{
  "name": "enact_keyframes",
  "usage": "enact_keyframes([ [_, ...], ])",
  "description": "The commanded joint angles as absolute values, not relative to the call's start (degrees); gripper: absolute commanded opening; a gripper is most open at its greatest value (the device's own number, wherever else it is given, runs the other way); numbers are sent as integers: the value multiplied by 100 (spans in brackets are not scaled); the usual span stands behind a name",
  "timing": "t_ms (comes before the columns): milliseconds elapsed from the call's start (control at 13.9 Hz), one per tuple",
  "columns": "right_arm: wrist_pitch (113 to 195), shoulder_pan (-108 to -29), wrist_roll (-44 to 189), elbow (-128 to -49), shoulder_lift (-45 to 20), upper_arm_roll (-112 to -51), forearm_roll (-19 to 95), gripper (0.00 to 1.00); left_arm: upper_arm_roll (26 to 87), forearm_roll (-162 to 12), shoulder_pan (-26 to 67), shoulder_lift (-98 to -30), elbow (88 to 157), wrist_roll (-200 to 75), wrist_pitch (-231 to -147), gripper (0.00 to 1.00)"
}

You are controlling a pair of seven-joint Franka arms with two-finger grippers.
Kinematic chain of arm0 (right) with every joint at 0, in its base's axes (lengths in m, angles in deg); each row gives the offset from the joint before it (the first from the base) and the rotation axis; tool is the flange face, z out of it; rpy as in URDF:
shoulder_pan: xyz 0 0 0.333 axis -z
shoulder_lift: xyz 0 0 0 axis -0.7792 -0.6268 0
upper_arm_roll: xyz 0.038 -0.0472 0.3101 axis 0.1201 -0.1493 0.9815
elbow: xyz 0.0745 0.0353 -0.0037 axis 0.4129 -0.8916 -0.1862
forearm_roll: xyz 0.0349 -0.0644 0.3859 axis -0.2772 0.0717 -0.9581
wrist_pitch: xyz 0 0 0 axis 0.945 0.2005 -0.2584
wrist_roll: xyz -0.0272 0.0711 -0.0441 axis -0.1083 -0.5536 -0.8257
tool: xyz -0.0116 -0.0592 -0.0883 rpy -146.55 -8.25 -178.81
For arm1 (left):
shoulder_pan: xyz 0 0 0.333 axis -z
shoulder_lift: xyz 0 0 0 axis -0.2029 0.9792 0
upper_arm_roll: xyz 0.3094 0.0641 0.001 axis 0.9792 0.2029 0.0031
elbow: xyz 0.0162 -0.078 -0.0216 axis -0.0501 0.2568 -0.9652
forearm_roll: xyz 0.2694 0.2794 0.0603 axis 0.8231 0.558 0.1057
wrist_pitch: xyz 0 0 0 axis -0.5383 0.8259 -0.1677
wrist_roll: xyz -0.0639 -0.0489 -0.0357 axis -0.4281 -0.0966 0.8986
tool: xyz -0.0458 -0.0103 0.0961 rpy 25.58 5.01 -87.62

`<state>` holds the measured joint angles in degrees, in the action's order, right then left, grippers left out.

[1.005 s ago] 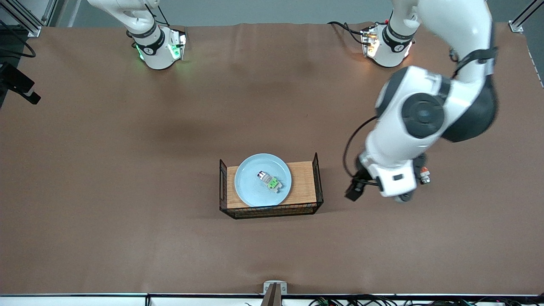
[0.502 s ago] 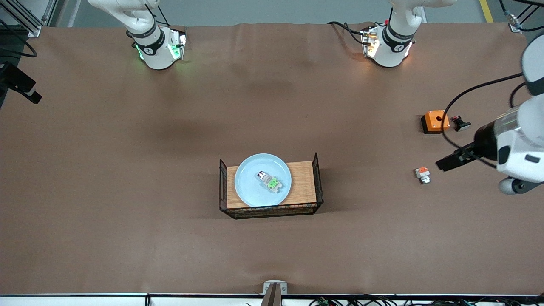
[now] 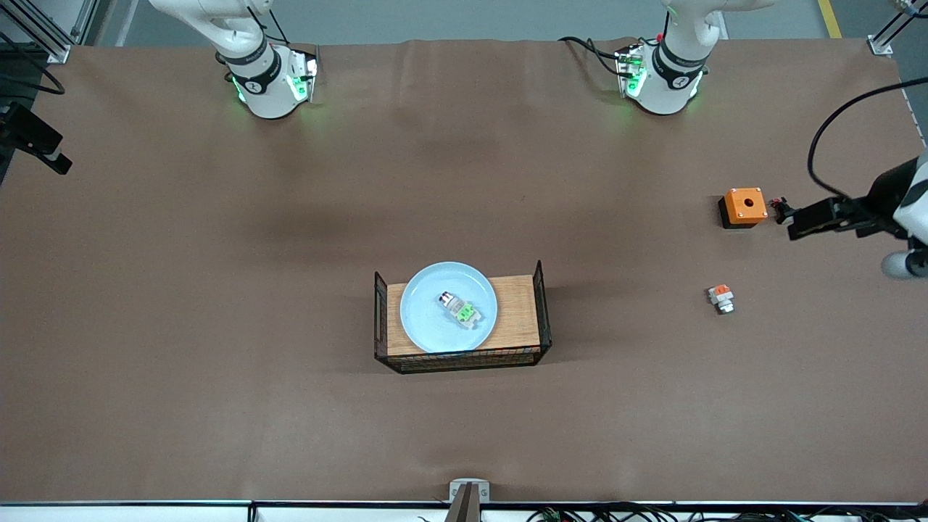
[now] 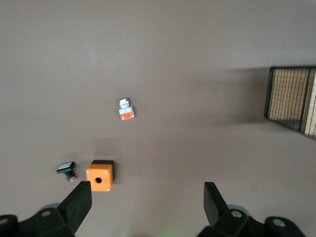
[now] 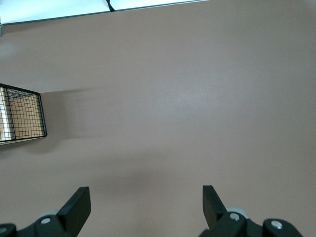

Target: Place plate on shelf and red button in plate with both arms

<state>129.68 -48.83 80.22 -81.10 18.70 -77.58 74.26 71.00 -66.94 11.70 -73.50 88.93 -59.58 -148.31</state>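
The pale blue plate (image 3: pixel 428 319) lies on a wooden board inside a black wire basket (image 3: pixel 540 304) at the middle of the table. A small white-grey piece with a green patch lies on the plate. My left gripper (image 4: pixel 146 207) is open and empty, high over the table at the left arm's end, near an orange box. The left arm (image 3: pixel 902 214) shows at the edge of the front view. My right gripper (image 5: pixel 144 207) is open and empty over bare table, at the left edge of the front view. Both wrist views show the basket's end.
An orange box with a hole (image 3: pixel 744 206) (image 4: pixel 100 176) and a black push-button (image 3: pixel 781 209) (image 4: pixel 66 170) lie at the left arm's end. A like white piece with an orange-red patch (image 3: pixel 721 298) (image 4: pixel 126 109) lies nearer the front camera than the box.
The left arm has swung from beside the basket out to the left arm's end of the table, uncovering the orange box and small parts. The plate and the piece on it have not moved.
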Motion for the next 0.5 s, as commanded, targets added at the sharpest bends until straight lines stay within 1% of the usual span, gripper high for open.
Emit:
enact_keyframes([
  [0,12905,-4873,7942,-8047,1852,-7725,7540,100,7035,-6681,1048,-8399,10142,-5484,-14990,100],
  [287,12905,-4881,7942,-8030,1852,-7725,7540,100,6991,-6681,1127,-9516,11610,-5579,-15737,100],
  [431,12905,-4881,7942,-8030,1843,-7725,7540,100,7000,-6698,1206,-9615,11684,-5650,-15747,100],
])
